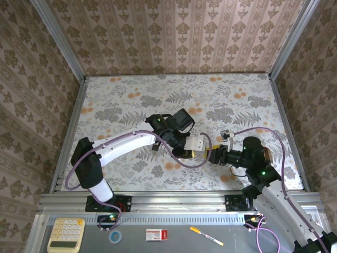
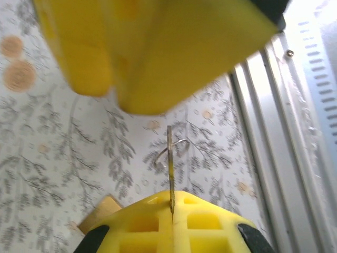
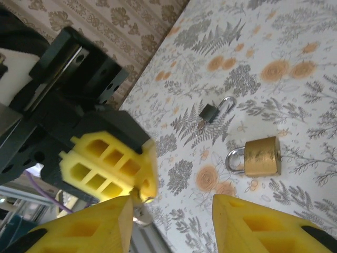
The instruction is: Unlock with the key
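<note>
Clamping a thin metal blade, my left end effector is closed; my right end effector gapes empty. The key is held above the tabletop, apart from the brass padlock.

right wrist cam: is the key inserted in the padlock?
No. The key is held in the left gripper, clearly apart from the padlock.

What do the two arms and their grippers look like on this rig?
The left arm and right arm have white links, black joints, loose purple cables and small green lights. The left gripper and right gripper have blocky yellow fingers with grid-like recesses on black bodies.
</note>
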You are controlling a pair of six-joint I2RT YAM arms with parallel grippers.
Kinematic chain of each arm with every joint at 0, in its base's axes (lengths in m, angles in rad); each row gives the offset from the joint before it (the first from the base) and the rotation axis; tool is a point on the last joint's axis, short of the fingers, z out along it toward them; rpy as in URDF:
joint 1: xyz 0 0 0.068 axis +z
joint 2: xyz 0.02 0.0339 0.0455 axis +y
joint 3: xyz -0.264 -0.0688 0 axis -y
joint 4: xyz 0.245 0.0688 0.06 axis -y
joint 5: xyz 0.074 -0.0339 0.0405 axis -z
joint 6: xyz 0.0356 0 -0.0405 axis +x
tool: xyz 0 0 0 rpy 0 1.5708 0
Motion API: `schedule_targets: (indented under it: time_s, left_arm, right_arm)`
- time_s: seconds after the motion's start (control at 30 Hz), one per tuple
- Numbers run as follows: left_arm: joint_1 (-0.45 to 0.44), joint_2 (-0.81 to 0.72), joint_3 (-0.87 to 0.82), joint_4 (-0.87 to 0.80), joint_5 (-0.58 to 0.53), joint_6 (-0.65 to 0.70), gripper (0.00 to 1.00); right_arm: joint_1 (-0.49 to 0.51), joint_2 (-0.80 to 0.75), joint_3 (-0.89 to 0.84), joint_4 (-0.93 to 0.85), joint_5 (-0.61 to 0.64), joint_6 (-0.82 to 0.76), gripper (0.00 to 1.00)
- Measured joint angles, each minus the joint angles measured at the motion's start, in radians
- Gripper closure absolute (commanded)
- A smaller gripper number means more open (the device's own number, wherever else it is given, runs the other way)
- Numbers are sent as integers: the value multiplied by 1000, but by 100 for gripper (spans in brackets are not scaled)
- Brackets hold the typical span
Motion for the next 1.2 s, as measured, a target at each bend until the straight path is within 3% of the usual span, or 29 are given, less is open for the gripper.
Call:
schedule_targets:
  time_s: [0.5,1.2]
  left_arm:
    - [13,-1,-3,-62,39,-3,100]
    - [13,-20,-4,-85,61,-3,100]
  right_arm:
    - [244,-46,-58,109,142,-91,65]
    - [311,18,-58,155,195,-156,74]
